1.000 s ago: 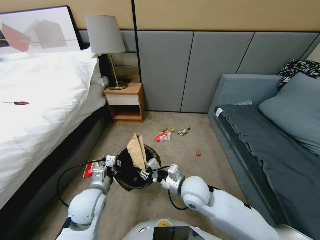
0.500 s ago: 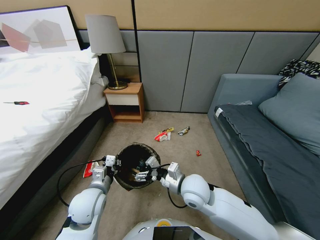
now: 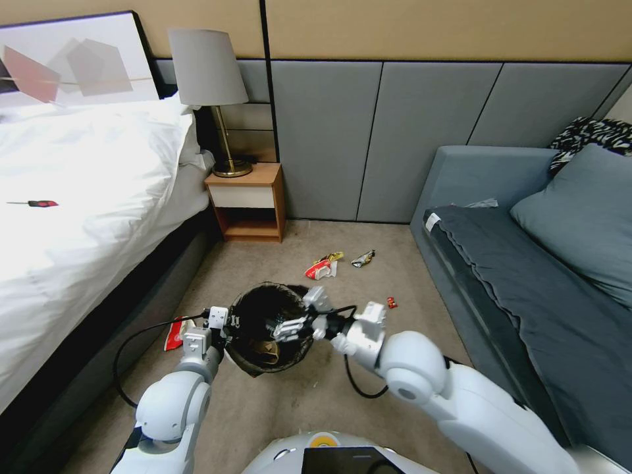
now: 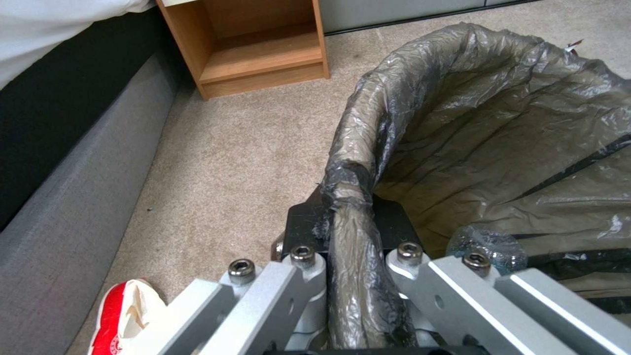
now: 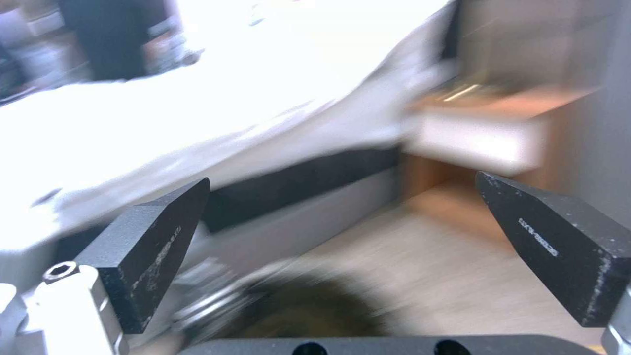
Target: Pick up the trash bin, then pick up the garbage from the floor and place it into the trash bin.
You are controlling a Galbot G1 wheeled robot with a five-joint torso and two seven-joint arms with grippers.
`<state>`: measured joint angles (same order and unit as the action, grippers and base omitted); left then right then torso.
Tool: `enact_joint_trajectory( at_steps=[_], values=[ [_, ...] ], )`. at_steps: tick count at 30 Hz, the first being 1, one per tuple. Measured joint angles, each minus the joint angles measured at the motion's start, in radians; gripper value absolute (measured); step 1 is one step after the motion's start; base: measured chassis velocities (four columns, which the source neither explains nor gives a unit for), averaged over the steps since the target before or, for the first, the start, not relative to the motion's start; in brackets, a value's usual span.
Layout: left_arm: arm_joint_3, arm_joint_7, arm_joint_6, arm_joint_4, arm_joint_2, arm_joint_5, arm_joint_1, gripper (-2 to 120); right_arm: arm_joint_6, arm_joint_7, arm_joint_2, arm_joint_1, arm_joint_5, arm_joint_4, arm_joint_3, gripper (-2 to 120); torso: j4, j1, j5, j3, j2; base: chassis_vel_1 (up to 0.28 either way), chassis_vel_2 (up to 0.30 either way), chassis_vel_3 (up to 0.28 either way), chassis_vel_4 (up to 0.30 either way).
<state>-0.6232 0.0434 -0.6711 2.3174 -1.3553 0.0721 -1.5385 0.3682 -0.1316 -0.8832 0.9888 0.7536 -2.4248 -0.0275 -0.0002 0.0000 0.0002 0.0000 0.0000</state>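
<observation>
The trash bin [image 3: 260,309], round with a dark bag liner, hangs just above the carpet. My left gripper [image 3: 230,324] is shut on its left rim; the left wrist view has the gripper [image 4: 348,222] pinching the liner-covered rim [image 4: 368,143]. A tan paper bag [image 3: 266,350] lies inside the bin. Over the bin's right side hovers my right gripper [image 3: 284,326], open and holding nothing; its black pads [image 5: 157,246] stand wide apart. Garbage on the floor: a red-and-white packet [image 3: 318,268] with a yellow wrapper [image 3: 335,256], a silvery wrapper [image 3: 363,258], a tiny red scrap [image 3: 392,302].
Another red-and-white packet [image 3: 174,334] [image 4: 122,315] lies by the bed base. The bed [image 3: 79,217] runs along the left, a wooden nightstand [image 3: 247,204] [image 4: 256,49] with a lamp [image 3: 209,72] stands at the back, and a grey sofa [image 3: 526,263] fills the right. Open carpet lies between.
The tan paper bag held over the bin a second ago has dropped inside. My right gripper has let go and moved up and to the right. The left arm held still.
</observation>
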Motion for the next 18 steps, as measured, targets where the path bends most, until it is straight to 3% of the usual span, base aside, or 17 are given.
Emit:
enact_joint_trajectory(
  at_steps=[5, 8, 13, 15, 17, 18],
  values=[
    [-0.011, 0.001, 0.004, 0.005, -0.006, 0.001, -0.009, 4, -0.015, -0.017, -0.004, 0.042, -0.019, -0.006, -0.105, 100, 0.0001, 0.0, -0.0001, 0.0, 0.0, 0.0, 0.0, 0.0, 0.0],
    [-0.021, 0.001, 0.006, 0.012, -0.01, -0.001, -0.014, 4, -0.058, -0.029, -0.022, 0.132, -0.098, 0.025, -0.239, 100, 0.0006, 0.0, 0.0, 0.0, 0.0, 0.0, 0.0, 0.0, 0.0],
    [-0.022, 0.001, 0.006, 0.015, -0.012, -0.002, -0.014, 4, -0.086, -0.021, -0.047, 0.22, -0.169, 0.055, -0.324, 100, 0.0002, 0.0, 0.0001, 0.0, 0.0, 0.0, 0.0, 0.0, 0.0],
    [-0.024, 0.002, 0.006, 0.018, -0.014, -0.004, -0.016, 4, -0.166, 0.007, -0.118, 0.387, -0.314, 0.101, -0.446, 100, 0.0004, 0.0, -0.0002, 0.0, 0.0, 0.0, 0.0, 0.0, 0.0],
    [-0.026, 0.004, 0.007, 0.018, -0.014, -0.006, -0.017, 4, -0.21, 0.028, -0.192, 0.461, -0.422, 0.119, -0.499, 100, 0.0002, 0.0, -0.0003, 0.0, 0.0, 0.0, 0.0, 0.0, 0.0],
    [-0.026, 0.004, 0.007, 0.018, -0.014, -0.006, -0.017, 4, -0.21, 0.028, -0.192, 0.461, -0.422, 0.119, -0.499, 100, 0.0002, 0.0, -0.0003, 0.0, 0.0, 0.0, 0.0, 0.0, 0.0]
  ],
)
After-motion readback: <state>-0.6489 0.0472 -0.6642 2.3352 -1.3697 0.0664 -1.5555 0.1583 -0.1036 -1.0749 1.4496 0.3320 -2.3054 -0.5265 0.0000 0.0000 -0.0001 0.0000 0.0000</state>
